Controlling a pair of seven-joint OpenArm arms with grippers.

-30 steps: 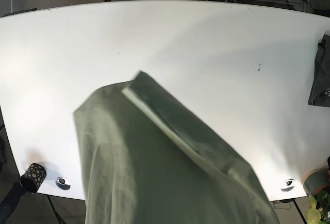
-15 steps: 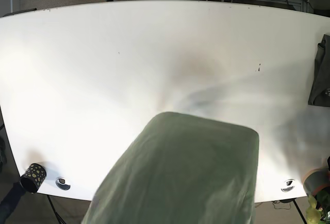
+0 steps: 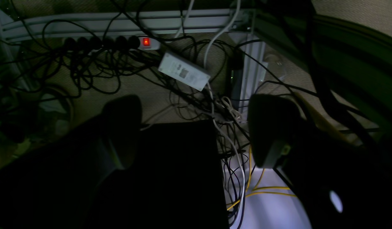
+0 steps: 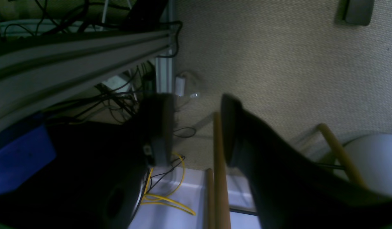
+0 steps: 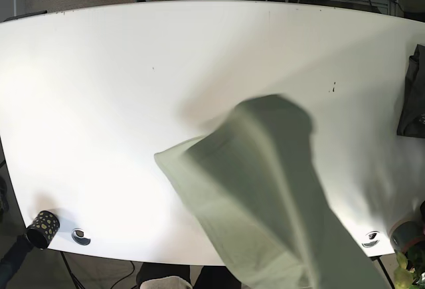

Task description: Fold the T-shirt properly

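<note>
**Base view: shirt over the near table edge**

Base camera gives me the green T-shirt (image 5: 265, 189) held up in the air above the white table (image 5: 99, 103) — running from mid-table down past the near edge. Both wrist cameras face the floor. My left gripper (image 3: 196, 130) has its fingers spread wide, empty; my right gripper (image 4: 196, 130) is parted too — a wooden rod (image 4: 219, 178) shows through the gap.

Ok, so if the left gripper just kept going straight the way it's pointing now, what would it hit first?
Probably the tangle of cables on the floor: the left gripper is open and empty, aimed below the table. Depth is unclear, so the nearer dark box might come first.
</note>
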